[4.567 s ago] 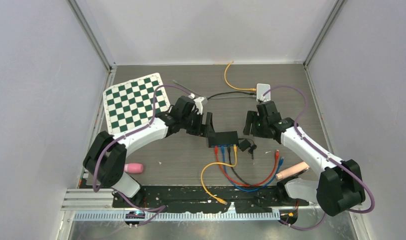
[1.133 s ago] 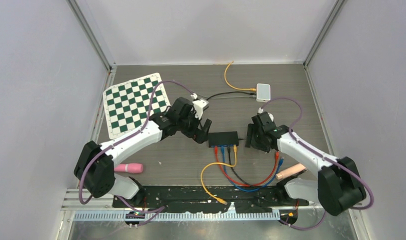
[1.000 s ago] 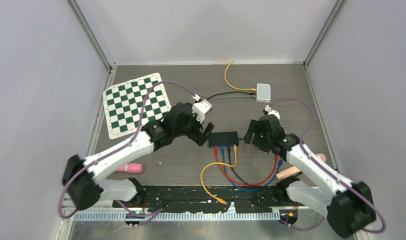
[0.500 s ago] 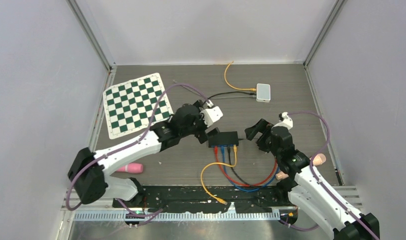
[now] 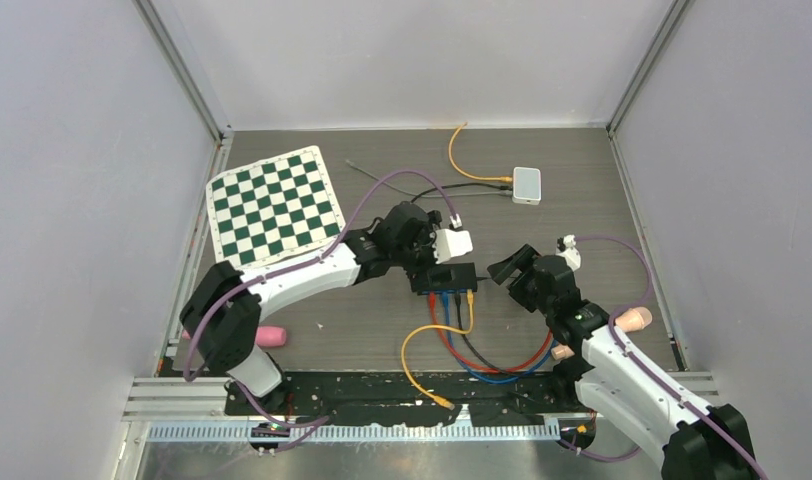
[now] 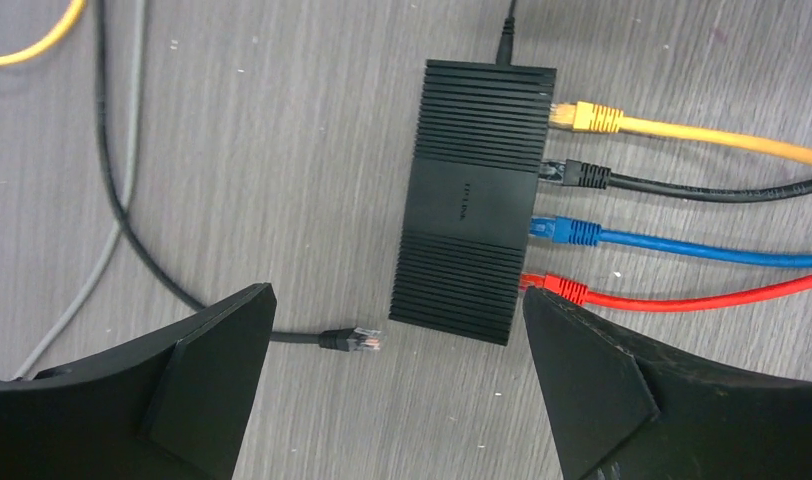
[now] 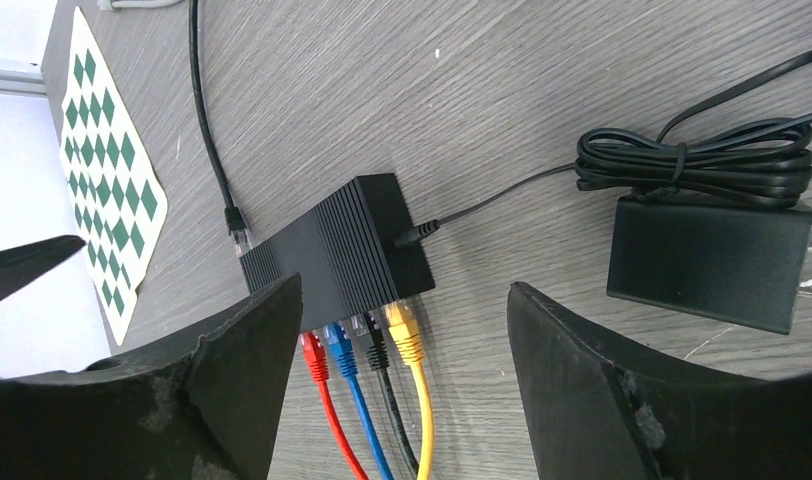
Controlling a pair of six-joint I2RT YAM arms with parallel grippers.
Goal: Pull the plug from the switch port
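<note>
The black switch (image 5: 444, 277) lies mid-table, with yellow, black, blue and red plugs in its near-side ports. In the left wrist view the switch (image 6: 477, 240) shows the yellow plug (image 6: 587, 118), black plug (image 6: 579, 175), blue plug (image 6: 567, 231) and red plug (image 6: 559, 289) all seated. My left gripper (image 6: 397, 300) is open above the switch's left end, holding nothing. My right gripper (image 7: 402, 290) is open and empty to the right of the switch (image 7: 332, 255), its jaws to the right of the row of plugs (image 7: 374, 345). In the top view it (image 5: 507, 270) sits just right of the switch.
A loose black plug (image 6: 352, 340) lies beside the switch. A black power adapter (image 7: 707, 260) with coiled cord lies to its right. A chessboard mat (image 5: 272, 205), a white box (image 5: 526, 184), a pink object (image 5: 270, 337) and a beige object (image 5: 632, 320) lie around.
My left gripper has turned and opened wider. My right gripper has turned nearly in place, still facing the switch.
</note>
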